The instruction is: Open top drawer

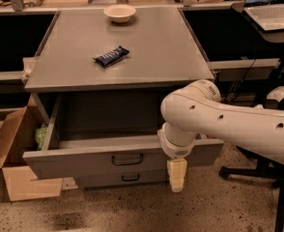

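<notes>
The top drawer of the grey cabinet stands pulled far out, its deep grey inside showing. Its small dark loop handle sits at the centre of the front. A shorter drawer front with its own handle sits shut below it. My gripper hangs pointing down in front of the right part of the top drawer's front, to the right of the handle and apart from it. My white arm reaches in from the right and hides the drawer's right corner.
A dark snack bar and a white bowl lie on the cabinet top. An open cardboard box stands at the left, with a green object by the drawer's side. A laptop and chair legs are at the right.
</notes>
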Action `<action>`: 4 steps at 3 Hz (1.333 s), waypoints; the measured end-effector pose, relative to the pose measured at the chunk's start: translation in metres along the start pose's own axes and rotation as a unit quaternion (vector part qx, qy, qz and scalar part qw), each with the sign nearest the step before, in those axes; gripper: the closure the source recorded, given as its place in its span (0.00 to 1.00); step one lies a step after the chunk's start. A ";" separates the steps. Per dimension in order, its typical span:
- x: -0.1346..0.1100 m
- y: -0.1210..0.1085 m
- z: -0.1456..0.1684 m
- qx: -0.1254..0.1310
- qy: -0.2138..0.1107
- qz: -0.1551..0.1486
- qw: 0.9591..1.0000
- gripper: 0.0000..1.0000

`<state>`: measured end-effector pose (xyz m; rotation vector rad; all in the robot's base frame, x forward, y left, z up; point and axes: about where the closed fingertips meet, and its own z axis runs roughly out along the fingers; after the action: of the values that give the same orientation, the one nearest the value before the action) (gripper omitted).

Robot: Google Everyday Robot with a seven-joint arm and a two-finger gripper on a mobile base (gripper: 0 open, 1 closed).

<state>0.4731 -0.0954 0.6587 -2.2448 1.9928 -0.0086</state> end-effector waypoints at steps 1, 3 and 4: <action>0.003 0.019 0.003 -0.029 0.011 0.006 1.000 0.18; 0.010 0.058 -0.015 -0.037 0.035 0.018 0.999 0.74; 0.010 0.062 -0.014 -0.036 0.035 0.018 0.999 0.97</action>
<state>0.4120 -0.1140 0.6652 -2.2811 2.1013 -0.0129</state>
